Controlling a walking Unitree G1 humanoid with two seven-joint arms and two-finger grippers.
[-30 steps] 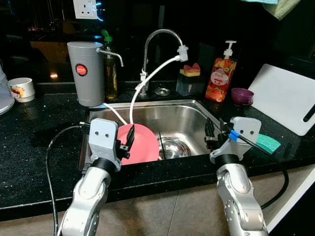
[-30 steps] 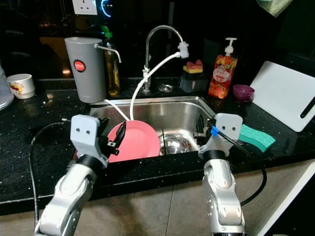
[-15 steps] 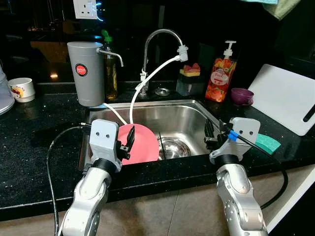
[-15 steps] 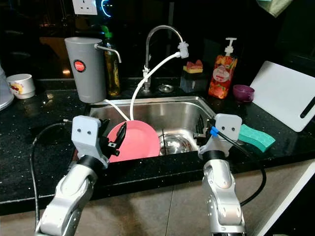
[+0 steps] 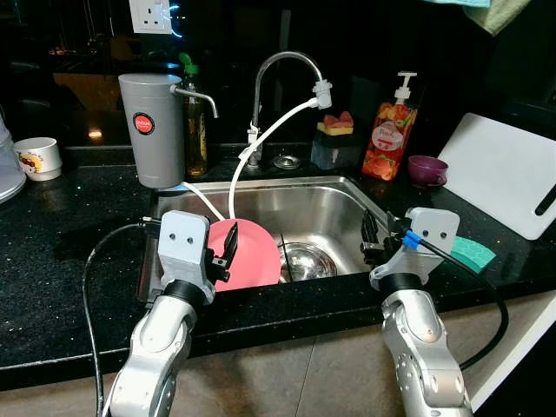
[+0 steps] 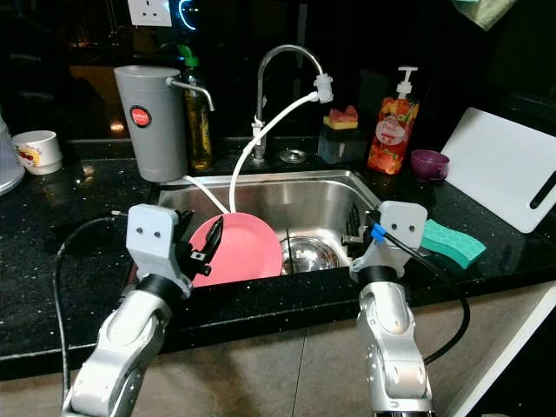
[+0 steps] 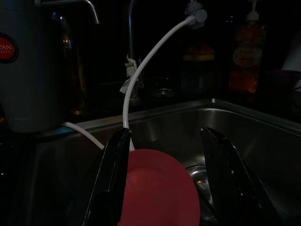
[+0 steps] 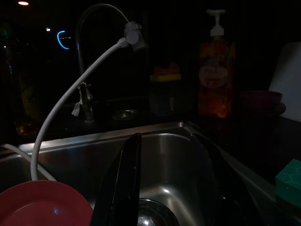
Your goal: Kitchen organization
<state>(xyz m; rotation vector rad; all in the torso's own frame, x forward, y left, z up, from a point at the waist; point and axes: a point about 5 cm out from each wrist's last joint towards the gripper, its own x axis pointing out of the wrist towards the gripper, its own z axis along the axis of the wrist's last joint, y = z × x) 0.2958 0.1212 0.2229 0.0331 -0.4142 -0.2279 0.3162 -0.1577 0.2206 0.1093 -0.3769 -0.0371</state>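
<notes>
Pink plate (image 5: 250, 254) leans upright in the stainless sink (image 5: 321, 204), left half of the basin, just beside the metal bowl (image 5: 306, 259) at its 3 o'clock. White hose (image 5: 265, 143) runs from the faucet (image 5: 276, 69) down behind the plate.

Left gripper (image 7: 167, 179) hovers at the sink's front left edge, fingers well apart, nothing held; the plate sits between and beyond them in the left wrist view. Right gripper (image 8: 164, 188) is at the front right edge, fingers spread, holding nothing.

Grey dispenser (image 5: 151, 129) at the sink's 10 o'clock, oil bottle (image 5: 195, 130) just beside it. Orange soap bottle (image 5: 386, 135) and purple cup (image 5: 426, 170) at 2 o'clock, white cutting board (image 5: 504, 174) farther right. Green sponge (image 5: 473, 254) on the black counter (image 5: 61, 261) near the right gripper. White mug (image 5: 37, 158) at far 9 o'clock.
</notes>
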